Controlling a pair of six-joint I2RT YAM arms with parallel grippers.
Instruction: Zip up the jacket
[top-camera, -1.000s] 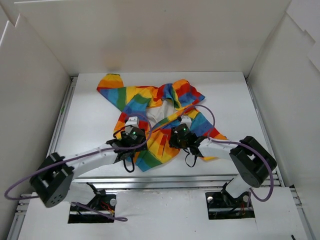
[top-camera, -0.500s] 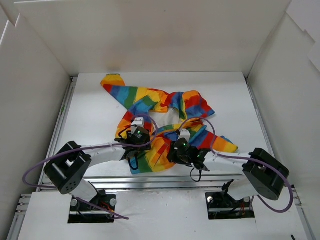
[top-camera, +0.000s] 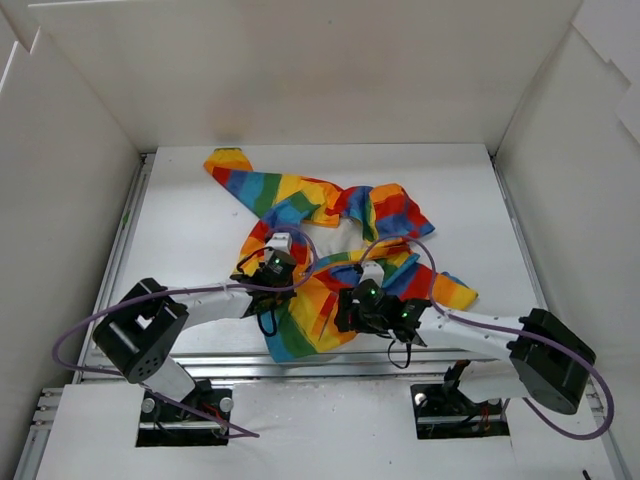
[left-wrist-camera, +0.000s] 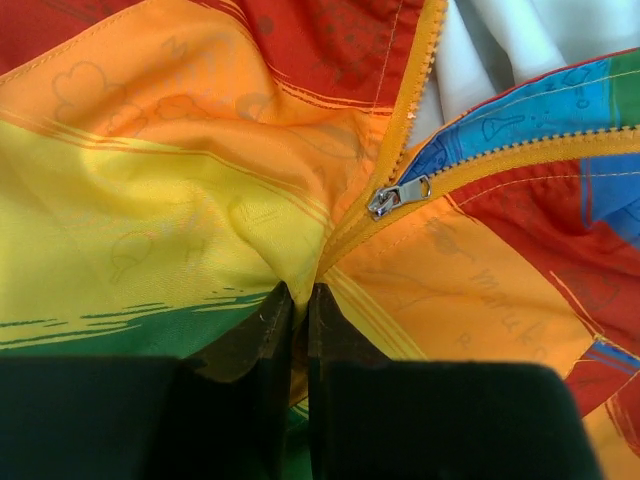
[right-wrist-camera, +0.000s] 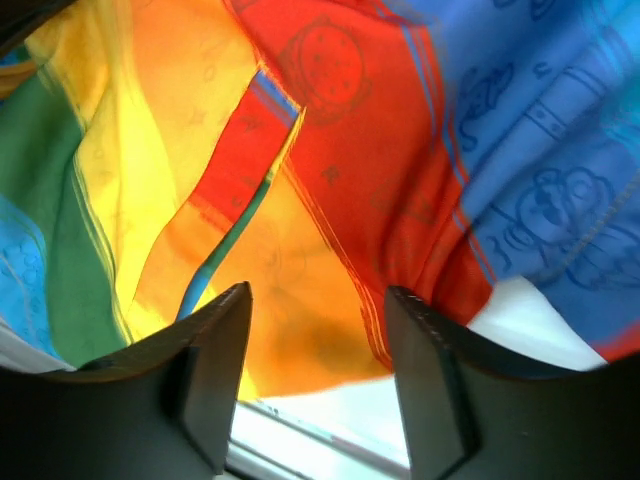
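- At the centre of the top view, the jacket (top-camera: 330, 205) lies crumpled on the white desk (top-camera: 180, 230), between the two arms and just beyond them.
- One striped sleeve (top-camera: 250, 180) runs toward the upper left of that frame; another striped part reaches out to the right of centre.
- Its front is open near the top, and a patch of white lining (top-camera: 335, 235) shows in the middle of the garment.
- The left end effector (top-camera: 276, 265) sits on the left half of the jacket, its arm coming in from the lower left.
- In the left wrist view, the left end effector (left-wrist-camera: 297, 295) has its fingers pressed together on a raised fold of the jacket (left-wrist-camera: 150, 200), where yellow meets orange.
- Up and to the right of that pinch sits the metal zipper slider (left-wrist-camera: 398, 195). Two orange zipper tapes part from it, with white lining (left-wrist-camera: 480, 50) in the gap at the upper right.
- The right end effector (top-camera: 365, 300) hangs over the lower right part of the jacket, near the desk's near edge.
- In the right wrist view, the right end effector (right-wrist-camera: 318, 310) has its fingers well apart with nothing held. Orange, red and blue folds of the jacket (right-wrist-camera: 380, 150) fill the frame beyond them.
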